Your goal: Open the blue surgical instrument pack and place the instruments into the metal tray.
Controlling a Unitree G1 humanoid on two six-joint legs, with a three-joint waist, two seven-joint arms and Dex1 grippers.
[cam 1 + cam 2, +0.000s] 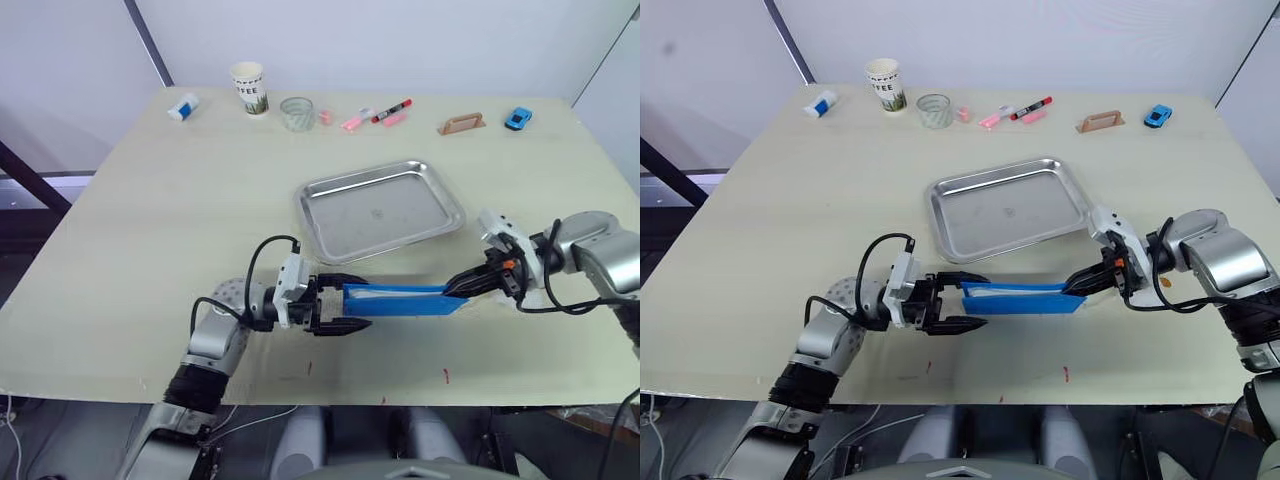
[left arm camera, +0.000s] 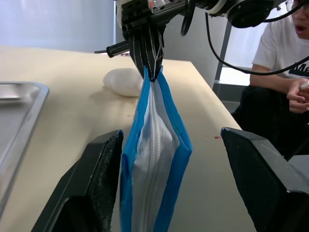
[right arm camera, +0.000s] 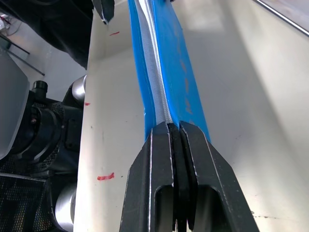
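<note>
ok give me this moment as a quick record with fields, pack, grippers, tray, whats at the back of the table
pack: blue pack held on edge just off the table, in front of the tray
right gripper: shut on one end of the pack
left gripper: open, fingers either side of the other end
tray: no instruments in it
table back edge: paper cup, glass, markers, toy car

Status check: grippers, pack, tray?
Right gripper shut on the blue pack, held edge-up off the table. Left gripper open around its other end. Metal tray empty, nothing in the way.
</note>
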